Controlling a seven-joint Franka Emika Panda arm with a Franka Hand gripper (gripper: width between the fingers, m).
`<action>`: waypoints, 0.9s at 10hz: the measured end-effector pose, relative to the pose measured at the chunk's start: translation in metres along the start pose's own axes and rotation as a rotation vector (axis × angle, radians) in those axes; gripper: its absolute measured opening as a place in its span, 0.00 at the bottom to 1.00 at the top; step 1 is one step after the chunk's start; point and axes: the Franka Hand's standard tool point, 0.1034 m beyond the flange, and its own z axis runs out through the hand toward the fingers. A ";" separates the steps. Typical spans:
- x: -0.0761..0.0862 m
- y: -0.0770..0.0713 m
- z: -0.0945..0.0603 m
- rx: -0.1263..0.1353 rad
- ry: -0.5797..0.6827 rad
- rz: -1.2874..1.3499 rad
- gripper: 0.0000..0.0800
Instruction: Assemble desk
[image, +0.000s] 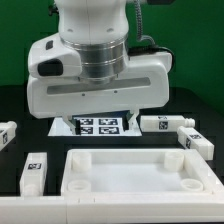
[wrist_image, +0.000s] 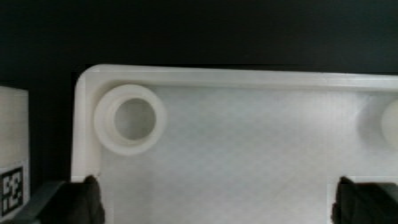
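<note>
The white rimmed desk tabletop (image: 135, 176) lies flat on the black table at the front, with round corner sockets (wrist_image: 128, 118). In the wrist view it fills most of the frame (wrist_image: 249, 140). My gripper (wrist_image: 214, 200) hovers over the tabletop, open and empty, with its dark fingertips (wrist_image: 80, 200) wide apart at the frame's two sides. In the exterior view the gripper's fingers show below the arm's white hand (image: 95, 75). Loose white legs with tags lie around: one (image: 35, 172) left of the tabletop, one (image: 6, 135) at the far left, two (image: 165, 124) (image: 197, 141) at the right.
The marker board (image: 100, 124) lies flat on the table behind the tabletop, partly under the arm. A green wall stands at the back.
</note>
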 end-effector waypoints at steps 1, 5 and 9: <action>-0.006 -0.025 0.004 -0.003 -0.055 -0.002 0.81; -0.019 -0.062 0.012 -0.043 -0.269 -0.056 0.81; -0.022 -0.080 0.029 -0.052 -0.392 0.009 0.81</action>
